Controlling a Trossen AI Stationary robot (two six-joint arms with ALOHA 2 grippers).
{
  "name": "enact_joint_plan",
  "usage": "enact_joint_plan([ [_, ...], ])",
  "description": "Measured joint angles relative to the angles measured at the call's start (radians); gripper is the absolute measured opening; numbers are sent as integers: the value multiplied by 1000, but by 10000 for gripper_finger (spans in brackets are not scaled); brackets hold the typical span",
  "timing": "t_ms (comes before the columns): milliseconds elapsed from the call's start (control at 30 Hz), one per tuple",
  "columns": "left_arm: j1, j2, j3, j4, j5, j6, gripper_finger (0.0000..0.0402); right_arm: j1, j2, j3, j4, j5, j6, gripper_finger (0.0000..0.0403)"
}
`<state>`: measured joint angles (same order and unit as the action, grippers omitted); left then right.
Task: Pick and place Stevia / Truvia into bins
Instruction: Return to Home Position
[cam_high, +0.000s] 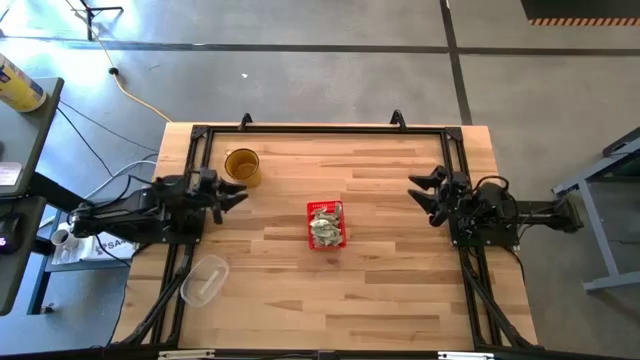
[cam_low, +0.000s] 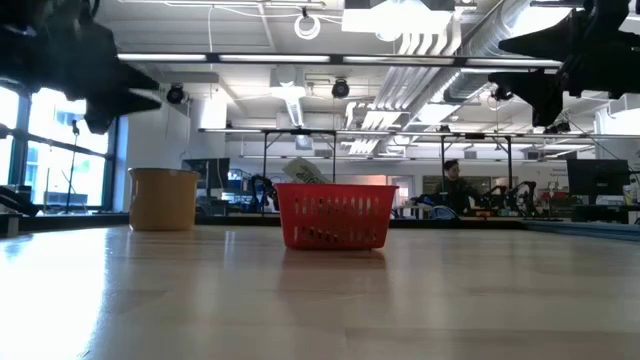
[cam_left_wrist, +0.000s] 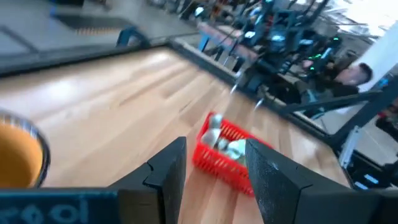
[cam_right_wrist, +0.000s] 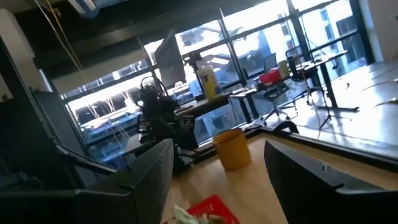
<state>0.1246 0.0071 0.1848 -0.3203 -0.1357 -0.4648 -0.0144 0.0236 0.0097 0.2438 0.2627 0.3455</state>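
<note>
Wooden desk (cam_high: 380, 290) in open lab hall, person far behind. Basket (cam_low: 335, 220) at desk centre. Sachets (cam_high: 324, 228) heaped inside, one poking above rim. None seen loose on desk. Cup (cam_high: 242, 165) near left arm (cam_high: 150, 208), tub (cam_high: 204, 279) at front-left, both well apart from basket. Left jaws part open, empty, at left edge. Right arm (cam_high: 490, 212) at right edge, right jaws wide, empty. Step judged: homing, sorting seemingly done. Next: park both arms clear of basket, no fresh grasp needed.
</note>
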Motion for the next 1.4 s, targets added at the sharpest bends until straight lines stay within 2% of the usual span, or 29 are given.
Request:
enact_joint_plan([
  [167, 0, 3, -73, -15, -54, -79, 200, -27, 0, 0, -43, 60, -16, 243],
  [333, 0, 48, -61, -82, -101, -21, 200, -39, 3, 0, -165, 134, -14, 243],
  [567, 0, 62, -62, -82, -94, -12, 200, -38, 3, 2, -170, 98, -14, 243],
  [1400, 0, 63, -62, -82, -85, -12, 200, -38, 3, 2, -173, 97, -14, 243],
])
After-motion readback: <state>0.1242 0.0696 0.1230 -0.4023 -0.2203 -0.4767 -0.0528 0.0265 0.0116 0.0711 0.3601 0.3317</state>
